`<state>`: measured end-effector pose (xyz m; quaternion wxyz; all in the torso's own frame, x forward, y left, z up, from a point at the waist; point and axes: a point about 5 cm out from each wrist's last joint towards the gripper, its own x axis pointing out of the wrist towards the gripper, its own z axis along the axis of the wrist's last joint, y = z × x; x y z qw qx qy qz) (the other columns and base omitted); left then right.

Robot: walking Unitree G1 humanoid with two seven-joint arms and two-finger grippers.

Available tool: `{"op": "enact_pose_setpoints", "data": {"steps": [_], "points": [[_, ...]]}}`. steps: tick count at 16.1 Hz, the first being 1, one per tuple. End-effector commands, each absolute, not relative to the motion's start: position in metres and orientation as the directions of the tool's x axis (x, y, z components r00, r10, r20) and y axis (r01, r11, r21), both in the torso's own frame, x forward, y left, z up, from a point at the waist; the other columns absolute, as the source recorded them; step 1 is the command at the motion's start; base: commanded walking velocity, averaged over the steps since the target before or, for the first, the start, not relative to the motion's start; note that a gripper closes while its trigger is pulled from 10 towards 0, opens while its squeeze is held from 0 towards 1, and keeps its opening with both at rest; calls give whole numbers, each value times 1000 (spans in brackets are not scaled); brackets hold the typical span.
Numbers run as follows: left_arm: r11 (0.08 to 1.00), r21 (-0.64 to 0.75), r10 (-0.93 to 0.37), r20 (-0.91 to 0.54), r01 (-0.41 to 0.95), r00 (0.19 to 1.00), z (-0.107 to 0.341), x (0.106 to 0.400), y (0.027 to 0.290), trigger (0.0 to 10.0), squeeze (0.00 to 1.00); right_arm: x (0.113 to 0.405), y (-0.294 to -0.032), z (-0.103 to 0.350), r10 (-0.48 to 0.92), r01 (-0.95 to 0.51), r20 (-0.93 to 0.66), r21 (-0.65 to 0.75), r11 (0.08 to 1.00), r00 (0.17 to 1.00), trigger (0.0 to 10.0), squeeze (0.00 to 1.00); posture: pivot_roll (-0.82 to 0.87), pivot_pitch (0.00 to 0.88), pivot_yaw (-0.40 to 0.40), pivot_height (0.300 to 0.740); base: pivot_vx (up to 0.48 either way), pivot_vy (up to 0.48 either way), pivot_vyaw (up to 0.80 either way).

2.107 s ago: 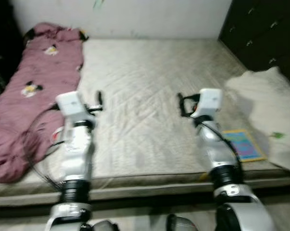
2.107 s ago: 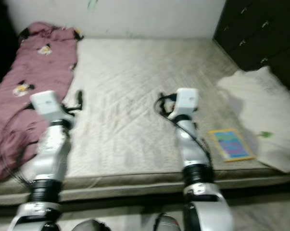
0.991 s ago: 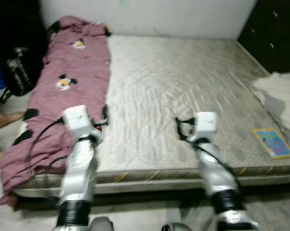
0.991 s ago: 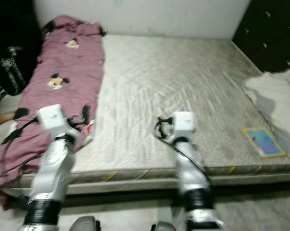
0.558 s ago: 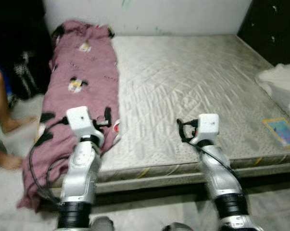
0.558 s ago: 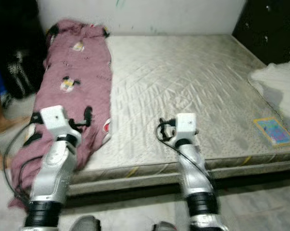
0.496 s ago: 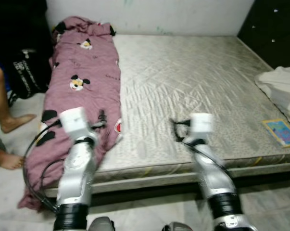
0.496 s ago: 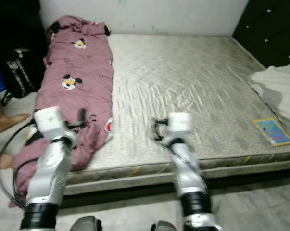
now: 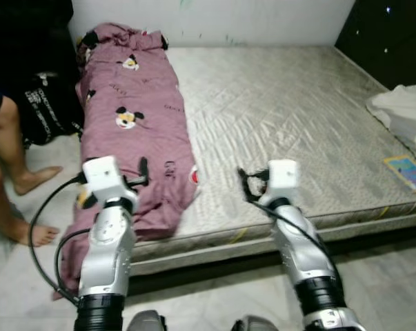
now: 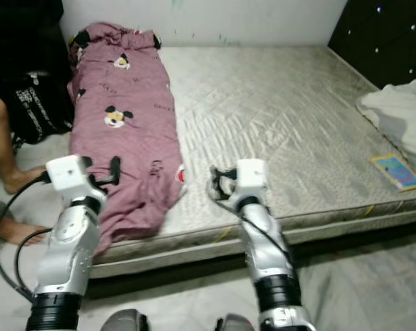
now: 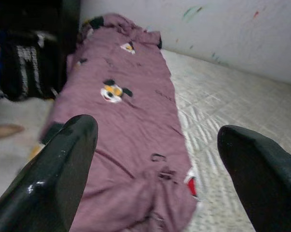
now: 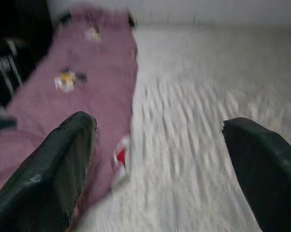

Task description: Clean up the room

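While both end effectors, left (image 9: pixel 143 171) and right (image 9: pixel 243 185), hover spread and empty, maroon blanket (image 9: pixel 135 131) lies along mattress (image 9: pixel 283 117) left edge: soft, limp, light; pinch the bunched near hem.

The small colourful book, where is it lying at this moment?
In the left eye view the book lies on the mattress near its front right corner, just in front of the white bedding and far from the pink blanket on the left.
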<state>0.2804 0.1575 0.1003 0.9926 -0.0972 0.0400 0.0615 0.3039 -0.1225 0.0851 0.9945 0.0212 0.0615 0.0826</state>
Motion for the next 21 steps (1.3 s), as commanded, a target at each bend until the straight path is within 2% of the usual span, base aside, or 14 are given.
{"op": "enact_pose_setpoints", "data": {"steps": [1,3,5,10,14,15,21], "points": [[982,-156,96,-58,-103,994,106,279,153,10000,0,304,-138,97,117,-116,-53,20,993,992,10000,0,42,0,-46,740,0,480,0],[993,-39,106,-33,-108,994,106,272,164,10000,0,301,-138,103,127,-127,-20,-10,992,992,10000,0,42,0,-46,740,0,480,0],[989,75,133,-82,-127,988,97,258,174,10000,0,297,-139,104,125,-125,-13,-14,992,992,10000,0,42,0,-42,740,0,0,0],[987,68,151,-86,-145,985,97,258,176,10000,0,297,-136,100,125,-125,-28,-1,992,992,10000,0,46,0,-36,740,0,0,0],[991,6,130,-83,-130,988,100,261,170,10000,0,297,-134,99,123,-123,-37,5,992,992,10000,0,45,0,-31,740,0,0,-200],[992,-8,123,-83,-124,989,100,261,169,10000,0,297,-134,99,123,-123,-39,6,992,992,10000,0,46,0,-31,740,0,476,-800],[992,-24,123,-77,-125,989,102,263,165,10000,0,298,-134,97,132,-132,-53,8,991,990,10000,0,53,0,-36,740,0,392,0]]}}
